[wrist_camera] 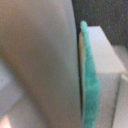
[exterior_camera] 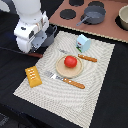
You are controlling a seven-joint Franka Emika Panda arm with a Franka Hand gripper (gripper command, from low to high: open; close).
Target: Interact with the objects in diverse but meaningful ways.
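Observation:
A small red tomato (exterior_camera: 70, 61) sits on the tan round plate (exterior_camera: 59, 68) in the middle of a pale striped mat (exterior_camera: 97, 85). The pale blue-white carton (exterior_camera: 83, 42) stands just behind the plate. A ridged yellow-orange block (exterior_camera: 33, 76) lies at the mat's edge on the exterior view's left. Orange-handled cutlery lies on two sides of the plate: a fork (exterior_camera: 70, 82) in front and a knife (exterior_camera: 87, 58) towards the exterior view's right. My gripper (exterior_camera: 41, 42) is low beside the mat's far left corner, its fingers not discernible. The wrist view is blurred, filled by a grey surface (wrist_camera: 40, 65) and a teal edge (wrist_camera: 89, 85).
The toy kitchen set's brown stove top (exterior_camera: 75, 19) lies at the back with a grey pot (exterior_camera: 94, 14) on it. Another round pot (exterior_camera: 123, 17) stands at the far right. The table around the mat is black.

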